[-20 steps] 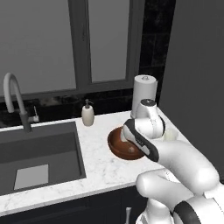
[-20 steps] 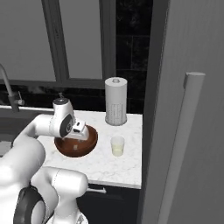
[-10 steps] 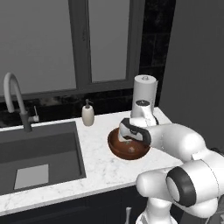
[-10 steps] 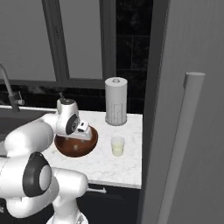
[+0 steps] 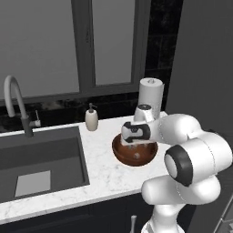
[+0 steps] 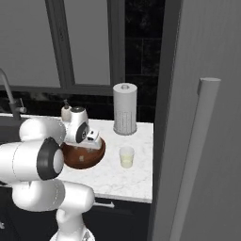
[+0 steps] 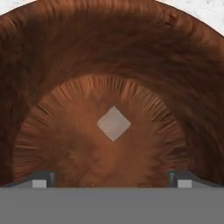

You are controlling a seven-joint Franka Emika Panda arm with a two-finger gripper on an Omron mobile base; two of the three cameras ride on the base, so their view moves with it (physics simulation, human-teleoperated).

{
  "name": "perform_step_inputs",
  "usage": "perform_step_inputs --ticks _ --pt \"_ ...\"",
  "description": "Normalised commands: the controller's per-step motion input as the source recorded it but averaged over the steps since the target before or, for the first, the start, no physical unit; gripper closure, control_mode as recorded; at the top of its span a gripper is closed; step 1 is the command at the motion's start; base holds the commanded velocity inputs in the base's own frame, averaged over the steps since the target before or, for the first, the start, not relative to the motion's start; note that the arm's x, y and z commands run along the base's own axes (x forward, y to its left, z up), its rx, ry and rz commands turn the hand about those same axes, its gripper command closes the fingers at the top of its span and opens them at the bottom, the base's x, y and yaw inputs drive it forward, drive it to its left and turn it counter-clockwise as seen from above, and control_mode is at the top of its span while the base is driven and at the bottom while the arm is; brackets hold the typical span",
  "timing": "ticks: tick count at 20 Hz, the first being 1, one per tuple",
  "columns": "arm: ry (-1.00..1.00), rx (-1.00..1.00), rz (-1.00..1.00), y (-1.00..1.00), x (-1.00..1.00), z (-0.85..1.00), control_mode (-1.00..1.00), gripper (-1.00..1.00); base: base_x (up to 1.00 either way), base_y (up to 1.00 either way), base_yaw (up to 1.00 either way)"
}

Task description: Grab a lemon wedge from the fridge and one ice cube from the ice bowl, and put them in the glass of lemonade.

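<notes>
The gripper (image 7: 112, 178) is seen spread wide and empty, its two dark tips standing well apart at the lower edge of the hand view, and it is aimed straight down into the ice bowl (image 7: 57, 52). Over the last second the hand has only turned and shifted a little over the bowl, as seen in the left base view, where the gripper (image 5: 135, 142) now hangs just above the ice bowl (image 5: 135, 154); this is judged to mean that the approach to the ice is nearly done and that the grasp has not yet been made. The ice cube (image 7: 113, 123) lies alone at the centre of the bowl's floor, turned cornerwise to the jaws, ahead of the tips and midway between them, not yet touched. A further descent is judged to be needed before closing. Outward from the bowl, the glass of lemonade (image 6: 126, 157) stands on the counter (image 6: 117, 181) just beside it, towards the fridge (image 6: 202, 117), with the paper-towel roll (image 6: 124, 108) behind it.
</notes>
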Motion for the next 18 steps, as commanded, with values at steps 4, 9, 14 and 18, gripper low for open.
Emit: perform_step_inputs --ticks 4,9,14,18 --pt "0.00 0.00 0.00 0.00 0.24 -0.21 -1.00 -1.00 0.00 0.00 0.00" --pt "0.00 0.00 0.00 0.00 0.25 -0.20 -1.00 -1.00 0.00 0.00 0.00" --pt "0.00 0.00 0.00 0.01 0.15 -0.19 -1.00 -1.00 0.00 0.00 0.00" --pt "0.00 -0.01 0.00 0.09 -0.02 -0.05 -1.00 1.00 0.00 0.00 0.00"
